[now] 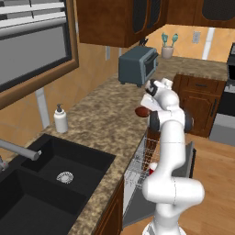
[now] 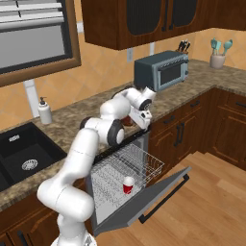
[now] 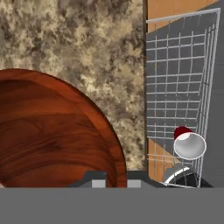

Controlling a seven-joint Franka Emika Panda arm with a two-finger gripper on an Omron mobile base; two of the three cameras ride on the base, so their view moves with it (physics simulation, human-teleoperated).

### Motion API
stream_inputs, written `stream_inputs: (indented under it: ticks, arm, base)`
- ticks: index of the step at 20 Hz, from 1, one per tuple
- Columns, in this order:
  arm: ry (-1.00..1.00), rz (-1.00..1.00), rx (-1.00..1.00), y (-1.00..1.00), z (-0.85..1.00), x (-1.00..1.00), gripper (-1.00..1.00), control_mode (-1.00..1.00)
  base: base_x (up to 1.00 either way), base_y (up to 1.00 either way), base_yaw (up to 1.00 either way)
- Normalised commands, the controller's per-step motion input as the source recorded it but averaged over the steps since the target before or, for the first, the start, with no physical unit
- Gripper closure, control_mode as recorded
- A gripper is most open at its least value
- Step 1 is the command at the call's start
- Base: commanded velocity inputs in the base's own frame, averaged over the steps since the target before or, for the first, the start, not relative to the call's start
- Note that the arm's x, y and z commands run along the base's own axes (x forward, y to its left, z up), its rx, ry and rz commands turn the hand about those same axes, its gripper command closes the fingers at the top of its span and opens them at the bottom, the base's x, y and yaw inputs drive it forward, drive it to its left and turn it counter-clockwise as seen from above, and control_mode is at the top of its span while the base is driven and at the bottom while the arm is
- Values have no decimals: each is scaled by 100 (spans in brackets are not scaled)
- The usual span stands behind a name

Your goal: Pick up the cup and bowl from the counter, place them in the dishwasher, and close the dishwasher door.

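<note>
The dark reddish-brown bowl (image 3: 52, 131) sits on the brown speckled counter (image 3: 87, 39) near its front edge, beside the open dishwasher. My gripper (image 3: 116, 180) is shut on the bowl's rim, one tip on each side of it. The bowl (image 1: 141, 111) (image 2: 127, 120) and the gripper (image 1: 147, 108) (image 2: 136, 121) also show from the base. Below, the red cup (image 2: 128, 185) (image 1: 153, 169) (image 3: 188, 143) stands in the dishwasher's wire rack (image 2: 120, 166) (image 3: 175, 87). The dishwasher door (image 2: 149, 199) is folded down, open.
A grey toaster oven (image 1: 137, 66) (image 2: 161, 71) stands further along the counter, past the bowl. A white soap dispenser (image 1: 60, 119) (image 2: 44, 111) is by the black sink (image 1: 50, 179) (image 2: 21, 151). Wooden cabinets (image 2: 187, 129) flank the dishwasher; wood floor (image 2: 202, 206) lies beyond the door.
</note>
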Motion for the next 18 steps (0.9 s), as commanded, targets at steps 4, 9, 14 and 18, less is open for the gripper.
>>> stream_inputs:
  ticks: [4, 9, 14, 18]
  arm:
    - [-14, -3, 0, 0, 56, -71, 100, -100]
    - [-13, -1, 2, -5, 10, -100, 100, -100]
    - [-11, 0, 1, -7, 0, -100, 100, -100]
    - [-12, 0, 7, -49, -1, -100, 100, -100]
  base:
    - [0, 0, 0]
    - [0, 0, 0]
    - [0, 0, 0]
    - [0, 0, 0]
